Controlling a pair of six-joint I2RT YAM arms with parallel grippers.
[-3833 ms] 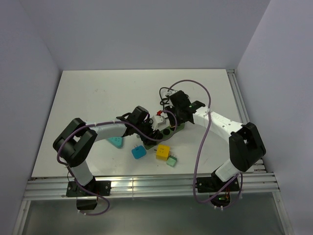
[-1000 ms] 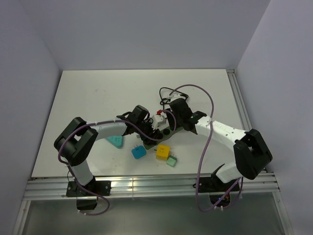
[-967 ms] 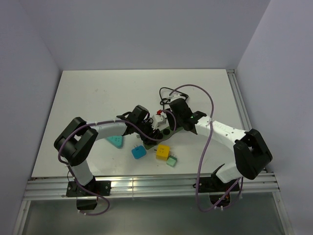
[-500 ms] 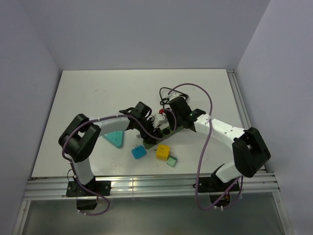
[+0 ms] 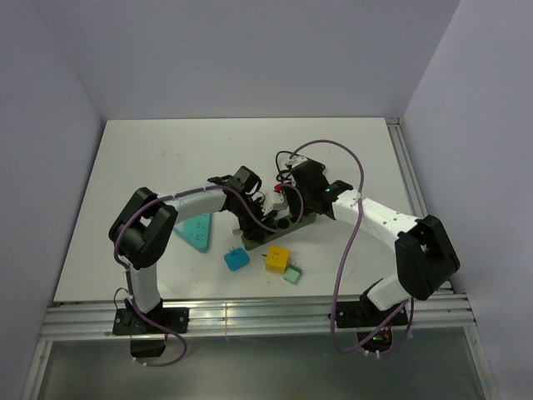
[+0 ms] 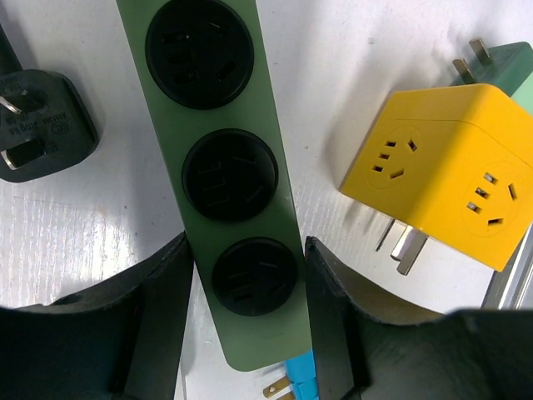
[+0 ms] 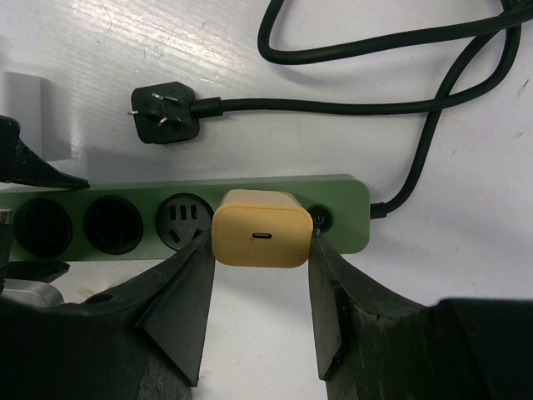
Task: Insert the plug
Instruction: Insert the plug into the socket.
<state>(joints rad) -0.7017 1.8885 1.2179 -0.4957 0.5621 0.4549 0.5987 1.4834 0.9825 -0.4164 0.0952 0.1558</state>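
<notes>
- Over the last few seconds the right gripper point(image 7: 260, 250) has been kept over the power strip point(image 7: 346, 212). The left arm has been swung round a little, and the left gripper point(image 6: 246, 258) is still set at the strip's other end.
- The tan plug point(image 7: 262, 227) is clamped between the right fingers and is over the strip, near the socket beside the switch point(image 7: 321, 218). Its pins are hidden beneath it, so it cannot be told whether they are fully home.
- The strip's near end is gripped across its width by the left fingers point(image 6: 158, 317), so it is judged to be braced for the final push.
- The teal wedge point(image 5: 197, 231) on the table point(image 5: 150, 158) is now seen more fully, the left forearm having been moved off it.
- 3 free sockets are shown in the left wrist view. A yellow cube point(image 6: 445, 167) lies just beside the strip, and a blue plug point(image 5: 236, 259) lies near its end.
- A black plug point(image 7: 166, 112) and its cord point(image 7: 375, 104) lie beside the strip, apart from the right fingers. Nothing is seen blocking the socket.
</notes>
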